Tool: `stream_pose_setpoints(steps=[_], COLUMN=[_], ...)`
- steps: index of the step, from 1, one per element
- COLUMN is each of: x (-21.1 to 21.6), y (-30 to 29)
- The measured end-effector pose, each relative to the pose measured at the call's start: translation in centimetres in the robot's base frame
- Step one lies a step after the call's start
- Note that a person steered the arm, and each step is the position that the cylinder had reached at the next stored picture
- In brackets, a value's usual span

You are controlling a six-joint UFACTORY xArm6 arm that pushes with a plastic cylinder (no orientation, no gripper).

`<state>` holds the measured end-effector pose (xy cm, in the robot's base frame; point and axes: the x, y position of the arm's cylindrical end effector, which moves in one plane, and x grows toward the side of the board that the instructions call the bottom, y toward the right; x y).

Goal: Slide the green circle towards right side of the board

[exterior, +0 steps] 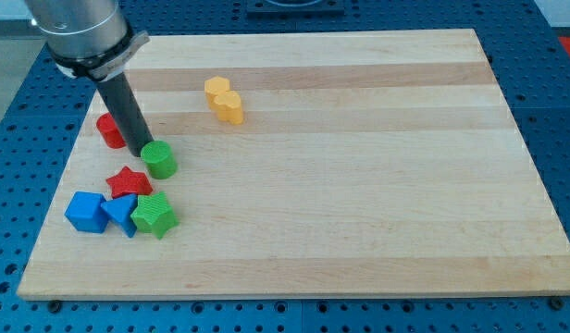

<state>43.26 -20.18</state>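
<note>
The green circle (159, 159) is a short green cylinder on the left part of the wooden board (359, 185). My tip (143, 149) stands at its upper left edge, touching or nearly touching it. The dark rod rises from there to the view's top left. A red cylinder (108, 130) sits just left of the rod, partly hidden by it.
A red star (128, 181) lies below the green circle. Below that, a blue cube (85, 212), a blue triangle-like block (120, 214) and a green star (154, 215) cluster together. A yellow block (224, 100) lies toward the view's top, right of the rod.
</note>
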Motion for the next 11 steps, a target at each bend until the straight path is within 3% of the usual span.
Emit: stream_pose_setpoints(steps=[3,7,11], x=[0.3,1.0,2.9], y=[-4.4,1.7,-0.5])
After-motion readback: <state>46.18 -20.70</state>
